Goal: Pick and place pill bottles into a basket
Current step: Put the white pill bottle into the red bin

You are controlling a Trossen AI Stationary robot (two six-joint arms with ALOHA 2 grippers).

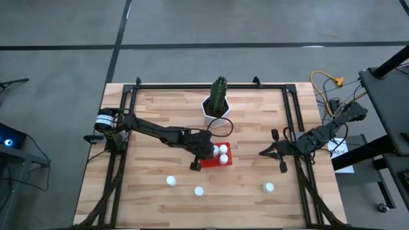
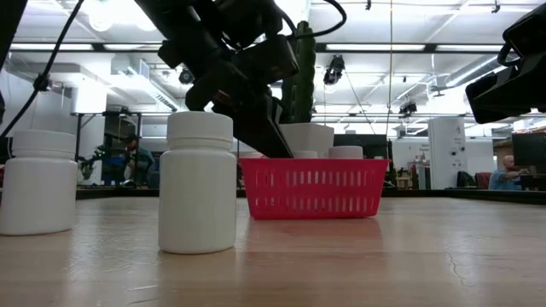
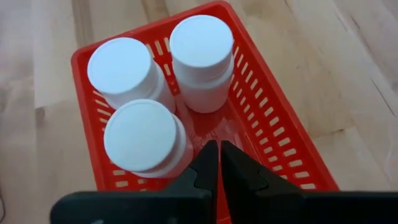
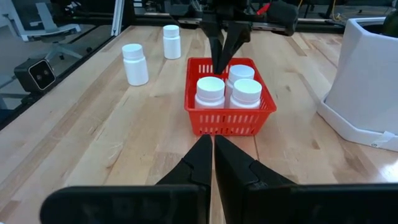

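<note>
Left gripper point(image 3: 219, 163) hangs over the small red square plastic basket point(image 1: 209, 161), fingers pressed together, holding nothing; its tips sit just beside the nearest of three white capped pill bottles point(image 3: 144, 137) standing inside. Right gripper point(image 4: 211, 155) waits near the table's right side, fingers together and empty, aimed at the basket.

Three more small white bottles stand loose on the wooden table: one point(image 1: 171, 181) front left, one point(image 1: 199, 191) front centre, one point(image 1: 269, 188) front right.

Risks, as I judge them: the shut left fingers could nudge the near bottle over or drag the light basket if they swing sideways before lifting. The white hexagonal pot with a green cactus point(image 1: 216, 107) stands near behind.

Hidden: in the overhead view the left arm covers part of the basket; in the low view its wall hides the bottle bodies.
</note>
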